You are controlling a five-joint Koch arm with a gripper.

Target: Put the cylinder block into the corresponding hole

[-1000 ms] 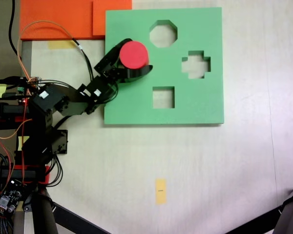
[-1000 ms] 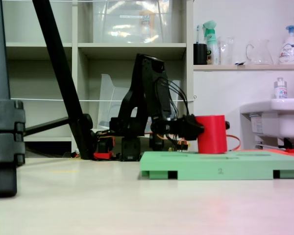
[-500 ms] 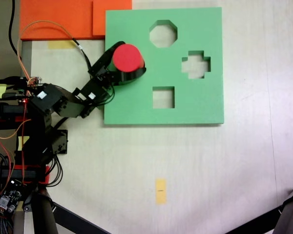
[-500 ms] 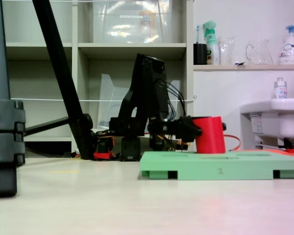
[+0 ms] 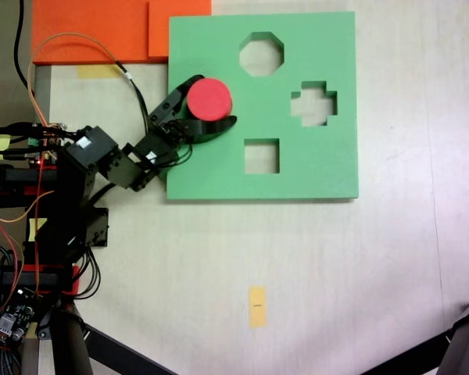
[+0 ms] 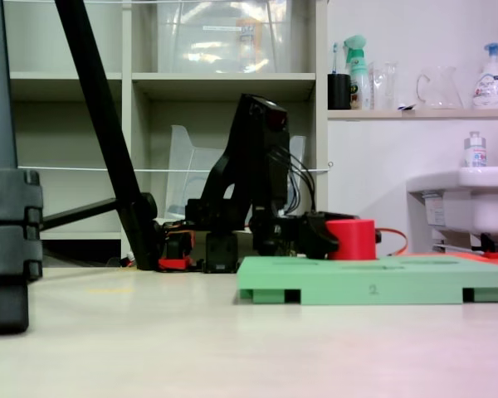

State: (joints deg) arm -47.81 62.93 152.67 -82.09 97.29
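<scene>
The red cylinder block (image 5: 209,99) stands upright in the left part of the green foam board (image 5: 297,172). It is sunk into the board, so the corresponding hole is hidden beneath it. From the side, only the upper part of the cylinder block (image 6: 352,239) rises above the board (image 6: 373,282). My gripper (image 5: 217,98) reaches in from the left, one black jaw on each side of the block, shut on it. In the side view the gripper (image 6: 319,236) sits low, just above the board's top.
The board also has an octagonal cutout (image 5: 261,54), a cross cutout (image 5: 313,103) and a square cutout (image 5: 261,155). Orange foam (image 5: 102,31) lies at the top left. The arm's base and cables (image 5: 39,195) fill the left; a yellow tape mark (image 5: 256,305) lies below.
The gripper and the red cylinder have gone down. The block stood tall above the board before and now shows only its upper part. The arm's elbow has folded slightly.
</scene>
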